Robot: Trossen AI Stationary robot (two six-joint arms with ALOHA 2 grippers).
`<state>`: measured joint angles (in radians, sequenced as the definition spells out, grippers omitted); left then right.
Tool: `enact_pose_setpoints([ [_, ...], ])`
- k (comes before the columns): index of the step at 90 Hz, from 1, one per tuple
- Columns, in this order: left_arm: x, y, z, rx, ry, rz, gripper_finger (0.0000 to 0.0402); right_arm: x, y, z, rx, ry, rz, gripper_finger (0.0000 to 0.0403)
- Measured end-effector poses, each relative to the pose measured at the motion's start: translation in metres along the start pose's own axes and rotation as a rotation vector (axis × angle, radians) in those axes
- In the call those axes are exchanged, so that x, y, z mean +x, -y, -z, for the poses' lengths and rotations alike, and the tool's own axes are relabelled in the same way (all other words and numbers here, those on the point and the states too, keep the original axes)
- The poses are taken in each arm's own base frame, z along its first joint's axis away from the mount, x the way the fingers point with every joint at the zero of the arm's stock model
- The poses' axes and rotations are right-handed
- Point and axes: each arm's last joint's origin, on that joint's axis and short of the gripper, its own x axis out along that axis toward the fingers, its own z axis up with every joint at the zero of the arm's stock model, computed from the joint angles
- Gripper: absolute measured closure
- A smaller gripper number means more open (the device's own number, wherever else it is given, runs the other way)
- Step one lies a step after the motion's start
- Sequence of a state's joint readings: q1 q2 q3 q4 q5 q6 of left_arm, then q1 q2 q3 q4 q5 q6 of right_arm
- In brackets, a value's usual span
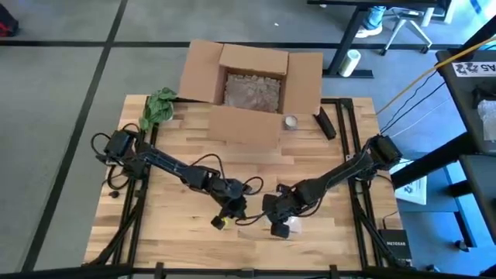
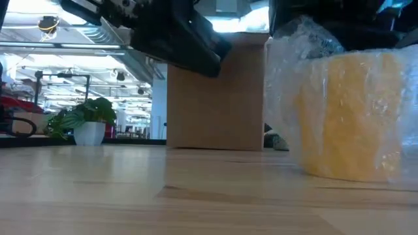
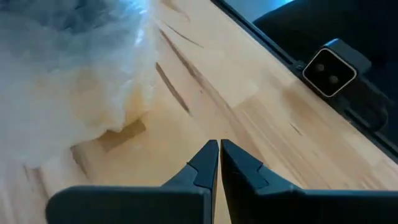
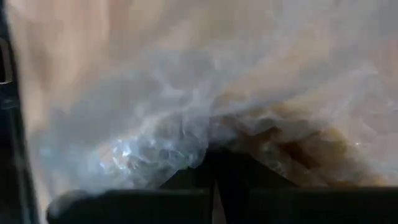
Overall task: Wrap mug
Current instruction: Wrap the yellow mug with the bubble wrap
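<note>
Right gripper (image 1: 277, 225) down at the table's near edge, pressed into clear bubble wrap (image 4: 155, 130); fingers buried under the film in the right wrist view, so no telling whether clenched or spread. Left gripper (image 3: 219, 155) just beside, over bare wooden table (image 3: 261, 106), fingertips closed together on nothing. Yellow mug (image 2: 353, 117) upright on the tabletop under the right gripper, already shrouded in wrap, loose film bunched up over its rim.

Likely trouble from here:
- Wrap springing open on any lift of the right gripper, nothing visibly securing the loose end.
- Mug tipping or skidding off the near edge under a sideways drag on the film; very little table left on that side.
- Film snagging on a finger and pulling off with the arm.
- Collision between the two grippers, already close.
</note>
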<state>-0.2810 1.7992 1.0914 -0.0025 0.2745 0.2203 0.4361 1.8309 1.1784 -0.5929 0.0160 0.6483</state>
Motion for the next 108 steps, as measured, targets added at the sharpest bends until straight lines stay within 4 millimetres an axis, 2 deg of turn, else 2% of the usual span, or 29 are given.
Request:
enact_pose_setpoints([
  [19, 0.0, 0.0, 0.0, -0.002, 0.004, -0.001, 0.0402, 0.005, 0.008, -0.004, 0.024, -0.016, 0.013, 0.0403],
  [40, 0.0, 0.0, 0.0, -0.004, 0.003, 0.0, 0.0402, 0.021, 0.008, -0.005, 0.027, -0.07, -0.012, 0.0403],
  [68, 0.0, 0.0, 0.0, -0.006, 0.004, 0.0, 0.0402, 0.022, 0.008, -0.005, 0.027, -0.059, 0.003, 0.0403],
  [89, 0.0, 0.0, 0.0, -0.011, -0.003, -0.023, 0.0402, 0.021, 0.018, -0.009, 0.063, -0.049, 0.055, 0.0403],
  [108, 0.001, 0.0, 0.001, -0.013, -0.011, -0.021, 0.0402, 0.024, 0.006, -0.015, -0.058, 0.003, -0.104, 0.0403],
])
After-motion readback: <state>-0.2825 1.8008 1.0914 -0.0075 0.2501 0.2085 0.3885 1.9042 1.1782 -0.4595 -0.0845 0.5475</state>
